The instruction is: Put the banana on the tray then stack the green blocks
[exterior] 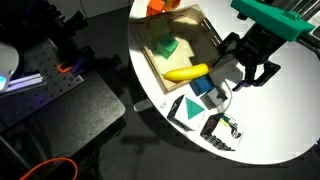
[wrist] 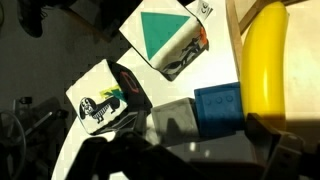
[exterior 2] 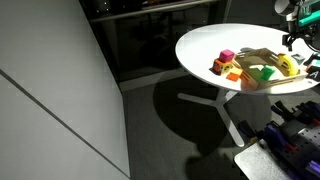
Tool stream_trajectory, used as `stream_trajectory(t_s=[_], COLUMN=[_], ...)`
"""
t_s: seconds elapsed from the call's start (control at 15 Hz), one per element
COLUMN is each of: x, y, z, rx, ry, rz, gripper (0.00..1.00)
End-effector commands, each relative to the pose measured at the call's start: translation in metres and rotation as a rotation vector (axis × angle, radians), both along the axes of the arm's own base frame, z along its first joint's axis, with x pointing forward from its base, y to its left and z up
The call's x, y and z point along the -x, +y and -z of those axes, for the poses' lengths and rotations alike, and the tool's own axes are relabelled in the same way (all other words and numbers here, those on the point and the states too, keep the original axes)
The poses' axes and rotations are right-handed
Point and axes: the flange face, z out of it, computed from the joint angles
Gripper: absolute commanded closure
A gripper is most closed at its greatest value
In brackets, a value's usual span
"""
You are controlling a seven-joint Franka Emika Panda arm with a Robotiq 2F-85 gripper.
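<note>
We see the pincer [exterior: 244, 68] hanging above the white round surface [exterior: 280, 120], its jaws spread wide and nothing between them. In the wrist view its dark fingers [wrist: 290, 150] frame the bottom of the picture, well apart from each other. The banana [exterior: 186, 72] lies just beyond the fingertips, off to one side of the pincer. It stretches along the near edge of the tray [exterior: 200, 25], and we cannot tell whether it rests fully inside or partly on the low rim. Directly ahead of the open jaws, beside the banana, stands a blue block [wrist: 218, 105], and touching it on the side away from the banana is a grey block [wrist: 172, 120]. Further out from the pincer, past these two blocks, a cube with a flat dark green triangle [wrist: 165, 38] lies on the surface, and another cube with a black figure [wrist: 105, 95] lies near it. The green blocks [exterior: 165, 47] sit inside the tray, on the far side of the banana from the pincer, close together, so we cannot clearly separate one from the other. In an exterior view a pink block [exterior 2: 227, 56] and an orange piece [exterior 2: 232, 72] sit by the tray's end farthest from the pincer.
</note>
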Motion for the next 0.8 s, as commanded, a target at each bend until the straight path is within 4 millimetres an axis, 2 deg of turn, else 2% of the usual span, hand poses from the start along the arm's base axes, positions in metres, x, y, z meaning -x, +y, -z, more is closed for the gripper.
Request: stream_trajectory(t_s=[0.0,0.27,0.73], x=[-0.001,0.000,0.004], y=[-0.001,-0.001,-0.001], z=[0.000,0.002,0.025], rx=[0.000,-0.001,-0.004], ry=[0.000,0.012,0.057], rz=[0.000,0.003,0.018], gripper=[0.00,0.00,0.00])
